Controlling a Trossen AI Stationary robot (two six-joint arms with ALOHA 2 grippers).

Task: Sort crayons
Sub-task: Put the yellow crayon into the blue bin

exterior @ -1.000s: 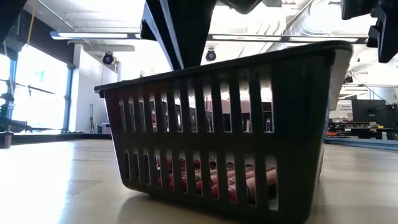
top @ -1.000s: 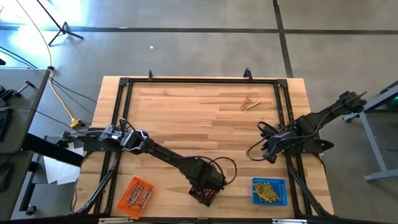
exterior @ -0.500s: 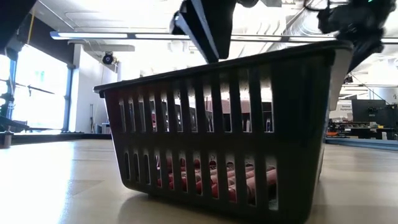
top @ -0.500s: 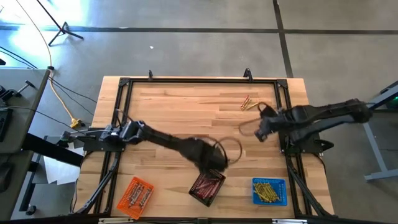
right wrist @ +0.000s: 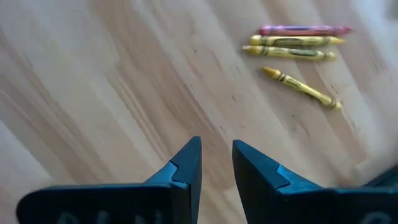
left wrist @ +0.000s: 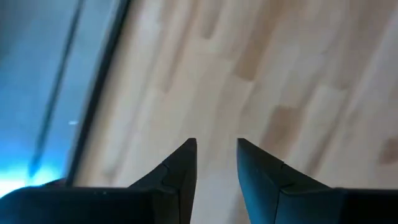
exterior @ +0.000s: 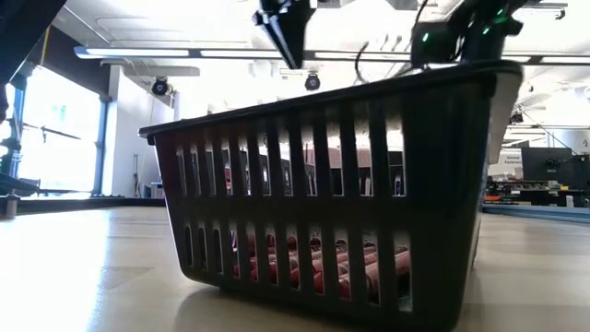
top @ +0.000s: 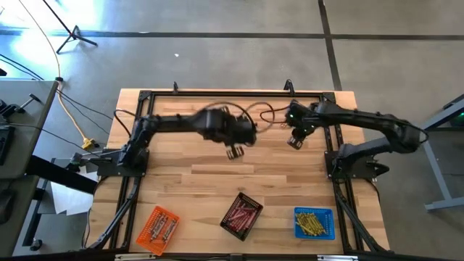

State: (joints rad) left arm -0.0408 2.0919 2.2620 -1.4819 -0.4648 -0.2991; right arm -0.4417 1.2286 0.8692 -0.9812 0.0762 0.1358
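A pink crayon (right wrist: 303, 29) and three yellow crayons (right wrist: 292, 48) lie loose on the wood near the table's far right corner. In the right wrist view my right gripper (right wrist: 216, 146) hovers open just short of them, nothing between its fingers. In the high view my right gripper (top: 294, 141) and its arm cover the loose crayons. My left gripper (top: 233, 152) hangs open over bare wood at the table's middle, toward the far edge, and is empty (left wrist: 216, 144). Red crayons (top: 242, 214) fill the black tray (top: 230, 226). Yellow crayons (top: 312, 222) lie in the blue tray (top: 324, 233).
An orange tray (top: 143, 236) with crayons stands at the near left. The three trays line the near edge. A black frame (top: 232, 94) runs round the tabletop. In the low view the black tray (exterior: 442, 184) fills the front, with both grippers high behind it.
My left gripper has risen from over the black tray and swung toward the far edge, to the table's middle. My right gripper has swung from the right side toward the far edge, over the loose crayons. The trays and crayons have stayed put.
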